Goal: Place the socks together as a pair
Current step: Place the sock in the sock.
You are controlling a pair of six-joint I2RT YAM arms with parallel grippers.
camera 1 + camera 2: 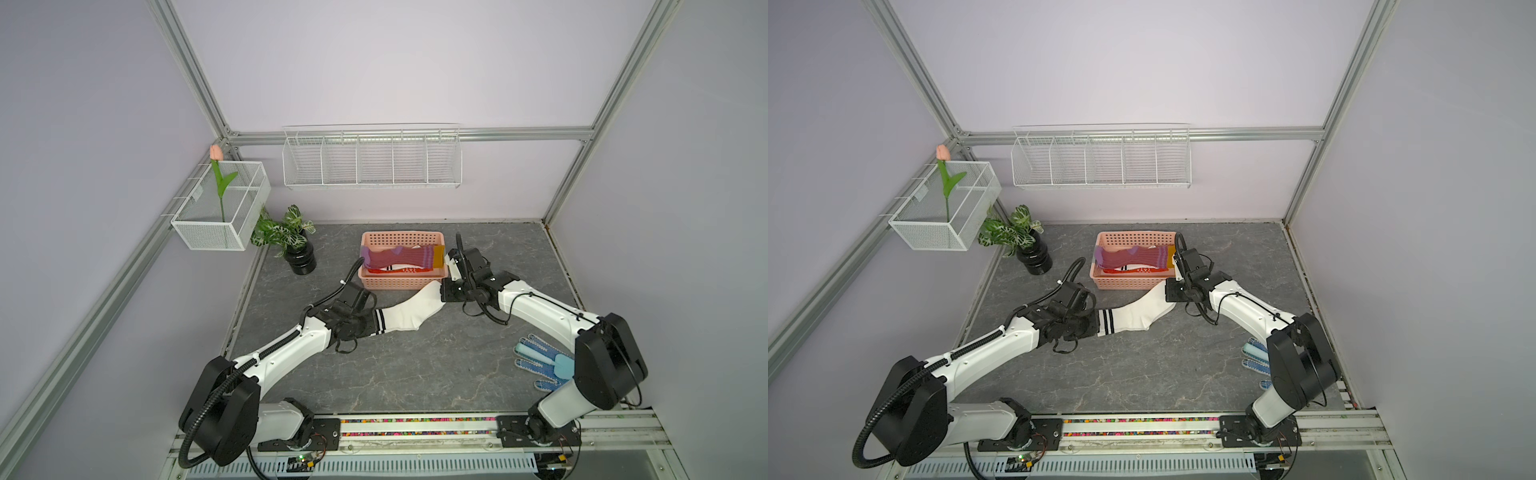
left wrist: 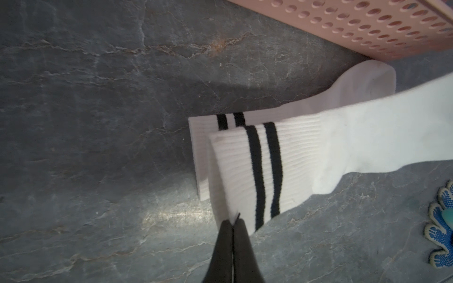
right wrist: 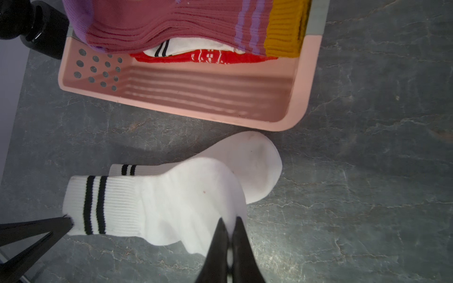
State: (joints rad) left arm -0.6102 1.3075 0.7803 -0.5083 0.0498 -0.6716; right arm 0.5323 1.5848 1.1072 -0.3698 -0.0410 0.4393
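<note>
Three white striped socks [image 3: 171, 203], one red sock [image 3: 220, 58], one pink basket [image 3: 301, 85], seemingly two maroon socks [image 3: 171, 24] and two blue gloves [image 1: 544, 345].

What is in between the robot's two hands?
A white sock with black stripes spans between them in both top views: the left hand pinches its cuff, the right hand its foot end.

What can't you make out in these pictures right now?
The pink basket contents, right wrist view: maroon sock covers all but slivers of red sock and striped white fabric.
The lower white sock, both wrist views: held white sock overlaps it.
The blue dotted gloves, both top views: right arm hides part; left wrist view's edge cuts them.
</note>
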